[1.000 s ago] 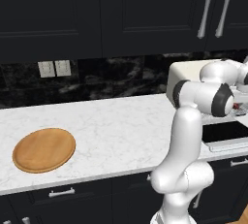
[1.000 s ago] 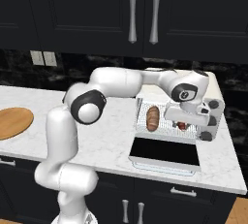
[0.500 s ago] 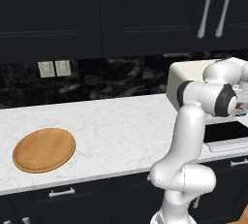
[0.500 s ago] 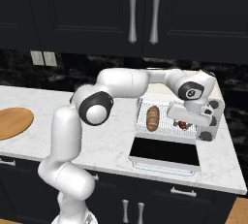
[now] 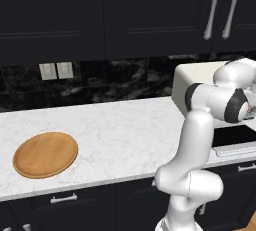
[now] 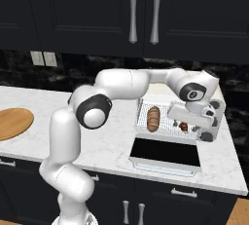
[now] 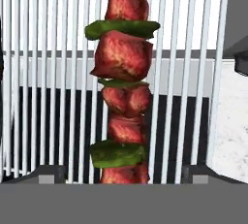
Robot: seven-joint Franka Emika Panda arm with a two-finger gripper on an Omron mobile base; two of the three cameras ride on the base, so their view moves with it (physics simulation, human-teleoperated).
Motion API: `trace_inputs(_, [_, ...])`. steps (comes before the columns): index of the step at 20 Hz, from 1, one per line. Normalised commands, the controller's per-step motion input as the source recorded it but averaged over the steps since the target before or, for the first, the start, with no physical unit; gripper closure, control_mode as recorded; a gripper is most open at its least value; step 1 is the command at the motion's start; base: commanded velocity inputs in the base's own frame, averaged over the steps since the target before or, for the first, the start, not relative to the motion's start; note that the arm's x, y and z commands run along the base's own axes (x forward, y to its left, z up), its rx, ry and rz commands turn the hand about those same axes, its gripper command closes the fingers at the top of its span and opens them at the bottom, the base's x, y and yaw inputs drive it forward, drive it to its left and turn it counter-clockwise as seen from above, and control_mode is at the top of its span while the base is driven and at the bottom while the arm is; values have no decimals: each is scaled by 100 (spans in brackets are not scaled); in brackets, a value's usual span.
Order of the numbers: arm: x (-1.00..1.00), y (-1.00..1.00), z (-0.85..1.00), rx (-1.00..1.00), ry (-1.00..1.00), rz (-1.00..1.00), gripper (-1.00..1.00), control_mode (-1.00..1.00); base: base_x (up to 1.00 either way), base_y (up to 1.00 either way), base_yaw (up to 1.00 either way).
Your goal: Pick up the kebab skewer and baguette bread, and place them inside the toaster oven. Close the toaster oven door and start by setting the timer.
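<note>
Hand view looks close onto the kebab skewer (image 7: 123, 92): glossy red-brown meat cubes and flat green slices on a thin stick, lying across the white wire rack (image 7: 43, 97) between the jaws, which stand wide, off the meat. From the right base view, the toaster oven door (image 6: 165, 153), dark glass, lies folded down onto the marbled bench (image 6: 116, 143); behind it the crusty oblong baguette bread (image 6: 153, 118) lies left of the skewer on the rack pulled out of the cream toaster oven (image 6: 216, 109). A second ago the jaws were narrower. Farther left sits a round wooden plate (image 5: 45, 154).

White marble counter (image 5: 120, 125): wood plate (image 5: 45, 154) left, toaster oven (image 5: 200, 77) right.
</note>
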Motion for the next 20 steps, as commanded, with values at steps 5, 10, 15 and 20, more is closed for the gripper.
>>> trace_inputs(5, [-67, -19, 30, -7, -12, -8, -100, -100, 0, 0, 0])
trace_inputs(10, [-97, 2, 14, -3, -11, -30, -100, -100, 0, 0, 0])
trace_inputs(15, [-87, 70, -18, 0, 0, -52, -100, -100, 0, 0, 0])
trace_inputs(20, [-41, 58, -12, -2, 0, -32, -100, -100, 0, 0, 0])
